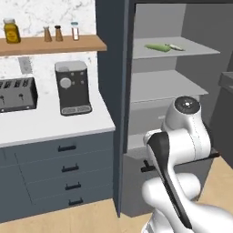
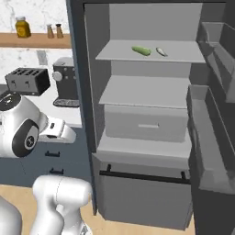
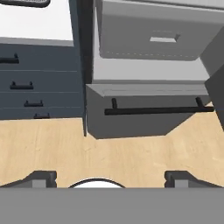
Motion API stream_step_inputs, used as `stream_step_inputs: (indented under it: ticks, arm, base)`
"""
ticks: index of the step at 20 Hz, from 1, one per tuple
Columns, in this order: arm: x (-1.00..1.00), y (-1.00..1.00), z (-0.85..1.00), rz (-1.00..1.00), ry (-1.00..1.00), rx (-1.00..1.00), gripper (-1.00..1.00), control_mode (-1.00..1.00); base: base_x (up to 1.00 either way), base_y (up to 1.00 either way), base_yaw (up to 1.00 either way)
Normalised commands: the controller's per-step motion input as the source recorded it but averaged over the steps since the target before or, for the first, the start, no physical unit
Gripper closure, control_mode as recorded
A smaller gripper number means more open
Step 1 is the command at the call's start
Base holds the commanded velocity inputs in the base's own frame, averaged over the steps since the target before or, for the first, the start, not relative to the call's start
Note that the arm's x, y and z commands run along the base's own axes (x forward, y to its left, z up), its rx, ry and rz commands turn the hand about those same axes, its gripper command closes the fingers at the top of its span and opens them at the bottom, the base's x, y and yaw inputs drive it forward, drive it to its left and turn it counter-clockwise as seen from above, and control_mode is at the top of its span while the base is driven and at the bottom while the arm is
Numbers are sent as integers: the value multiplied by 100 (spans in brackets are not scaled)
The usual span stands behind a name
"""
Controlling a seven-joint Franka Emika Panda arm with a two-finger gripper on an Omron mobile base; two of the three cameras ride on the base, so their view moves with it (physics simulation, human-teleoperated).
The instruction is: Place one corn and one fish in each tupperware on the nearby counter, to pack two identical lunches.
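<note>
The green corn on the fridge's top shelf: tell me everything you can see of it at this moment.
The green corn is a small, elongated, green-husked cob with rounded ends, plain in surface and matte-looking. It lies flat on the top shelf of the open fridge, angled slightly across the shelf, a little left of the shelf's middle in the right base view. A smaller pale fish lies just to its right, apart from it. Nothing else touches the cob but the shelf. It also shows in the left base view.
</note>
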Motion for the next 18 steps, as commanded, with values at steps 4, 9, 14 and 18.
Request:
stream_step_inputs:
  ticks: [4,9,14,18]
  arm:
    - [0,0,0,0,0,0,-100,100]
    - [0,0,0,0,0,0,-100,100]
    - [0,0,0,0,0,0,-100,100]
    - [0,0,0,0,0,0,-100,100]
  base:
    - [55,-98,7]
    - [62,-44,1]
    - [58,-14,0]
    - [34,0,-10]
